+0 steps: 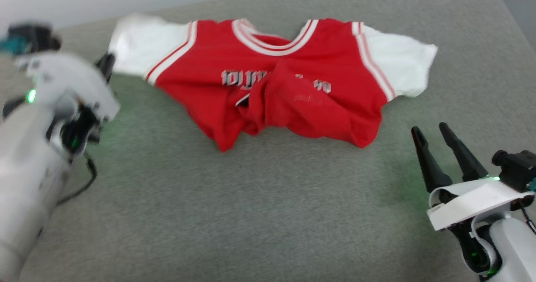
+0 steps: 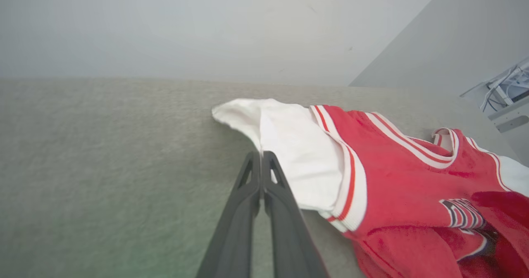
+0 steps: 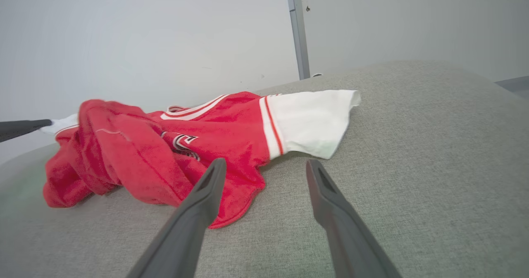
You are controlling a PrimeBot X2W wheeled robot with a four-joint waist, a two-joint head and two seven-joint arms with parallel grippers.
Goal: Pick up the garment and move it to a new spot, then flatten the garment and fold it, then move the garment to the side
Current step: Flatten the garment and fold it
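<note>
The garment (image 1: 293, 102) is a red jersey with white sleeves and striped trim. It lies crumpled on the grey cushion, its lower half bunched up over the lettering. My left gripper (image 1: 106, 64) is at the tip of the left white sleeve. In the left wrist view its fingers (image 2: 261, 154) are pressed together at that sleeve's edge on the garment (image 2: 392, 179), pinching the hem. My right gripper (image 1: 428, 128) stands open on the near right, just short of the garment (image 3: 165, 146). In the right wrist view nothing lies between the fingers of the right gripper (image 3: 265, 162).
The grey cushion (image 1: 259, 206) spreads wide in front of the jersey. Its back edge meets a pale wall (image 2: 206, 30). A metal post (image 3: 297, 30) stands behind the cushion. The left gripper's dark finger (image 3: 25, 127) shows at the far left of the right wrist view.
</note>
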